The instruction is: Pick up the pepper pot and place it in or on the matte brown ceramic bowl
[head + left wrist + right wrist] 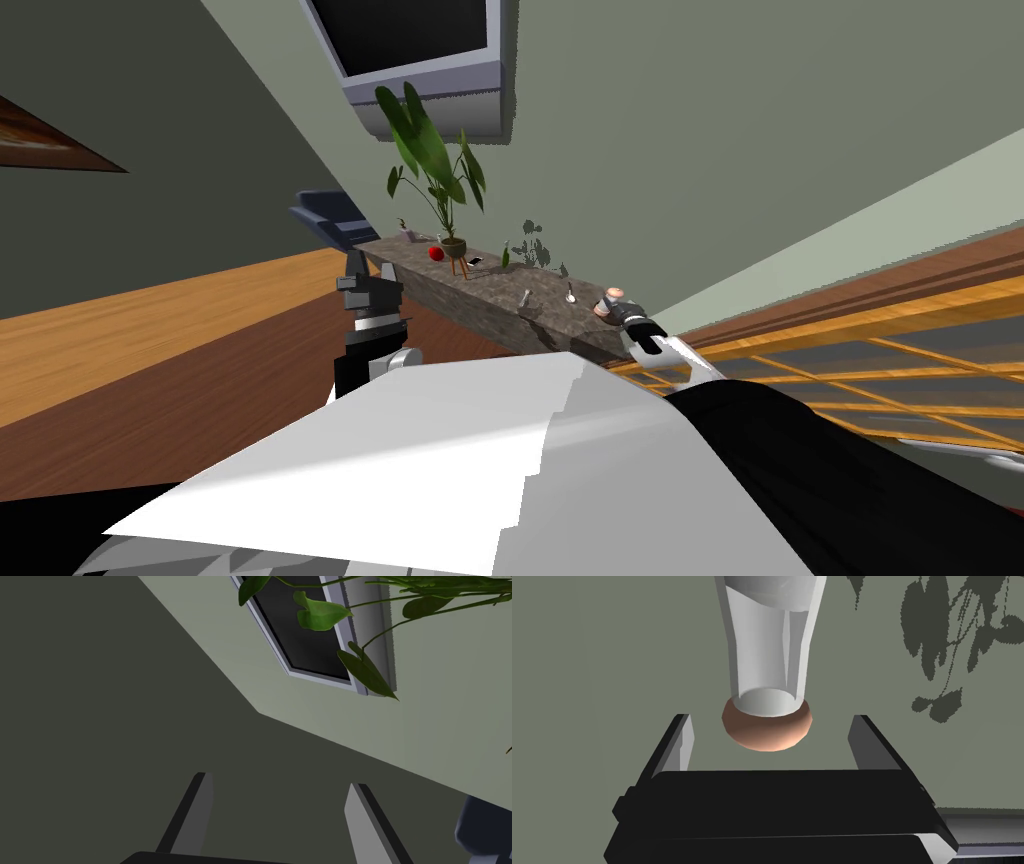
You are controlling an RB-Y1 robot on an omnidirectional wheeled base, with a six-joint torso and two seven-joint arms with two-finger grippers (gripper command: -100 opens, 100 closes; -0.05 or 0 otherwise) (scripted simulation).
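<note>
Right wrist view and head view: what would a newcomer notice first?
First, the light grey pepper pot with the round brown top, centred between the open fingers of the right gripper, which don't touch it. Next, in the head view, the tall green plant on the long mottled ledge, a small red ball beside it. The left gripper is open, raised left of the ledge.

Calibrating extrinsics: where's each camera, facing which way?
Head: on head, steeply down-forward at long mottled stone shelf; shows left claw, right claw.
Left wrist: on left hand, facing grey-green wall, leafy green plant; own open fingers.
Right wrist: on right hand, facing light grey tapered pepper pot with brown top; own open fingers.
Shared: head, right wrist: pepper pot.
</note>
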